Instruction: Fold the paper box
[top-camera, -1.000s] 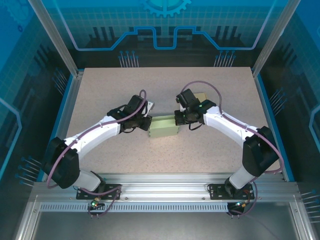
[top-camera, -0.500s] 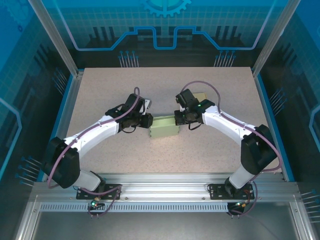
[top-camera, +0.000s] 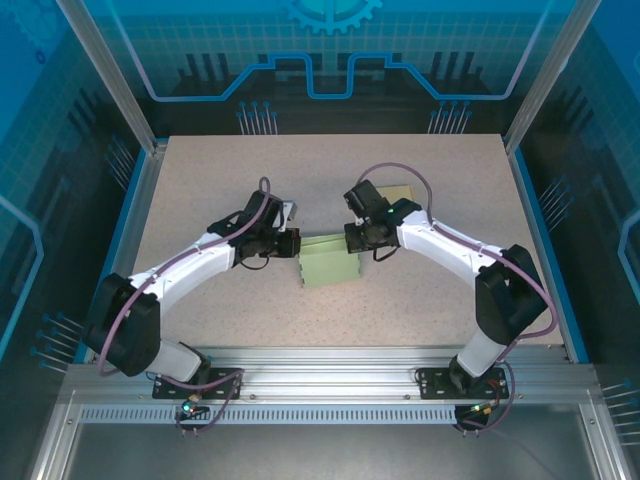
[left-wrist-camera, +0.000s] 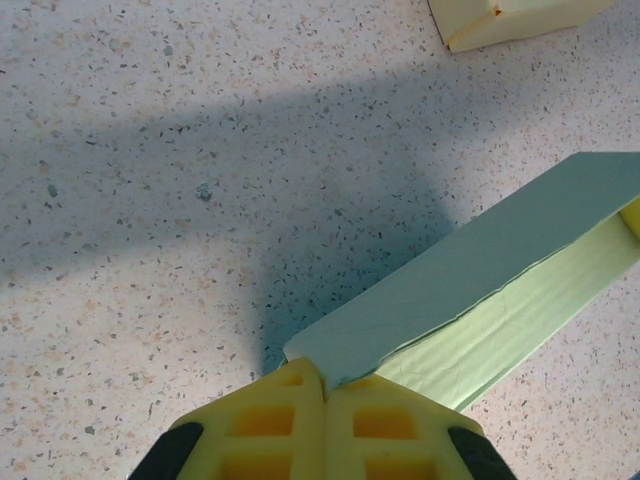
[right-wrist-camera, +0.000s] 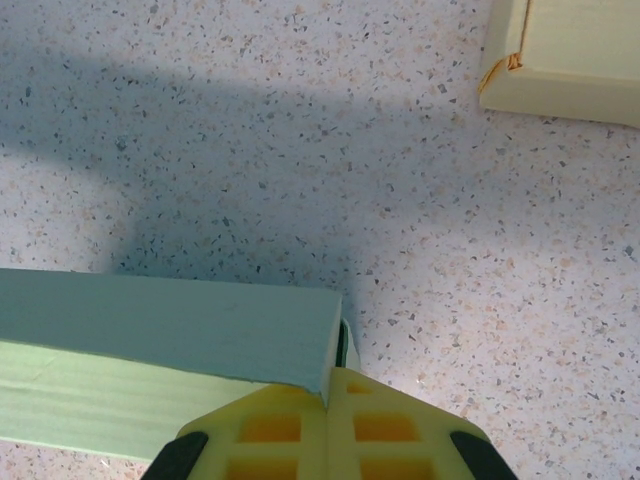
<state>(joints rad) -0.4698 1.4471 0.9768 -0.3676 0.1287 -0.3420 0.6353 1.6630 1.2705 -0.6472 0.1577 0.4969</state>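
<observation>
The pale green paper box (top-camera: 328, 260) is held up over mid-table between the two arms, partly folded, with one wall standing up. My left gripper (top-camera: 292, 243) is shut on the box's left end; the left wrist view shows its yellow fingers (left-wrist-camera: 262, 425) pinching the corner of the raised green flap (left-wrist-camera: 470, 285). My right gripper (top-camera: 352, 238) is shut on the box's right end, where the yellow fingers (right-wrist-camera: 385, 425) clamp the corner of the upright wall (right-wrist-camera: 170, 325).
A cream-coloured folded box (top-camera: 400, 193) lies just behind the right arm, seen as cream box (right-wrist-camera: 565, 60) and cream box (left-wrist-camera: 510, 18) at the top of both wrist views. Speckled tabletop (top-camera: 330, 170) extends all around, bounded by the enclosure frame.
Both grippers have stayed almost in place with the box; the left arm has swung its wrist, and the box's far wall stands more upright.
</observation>
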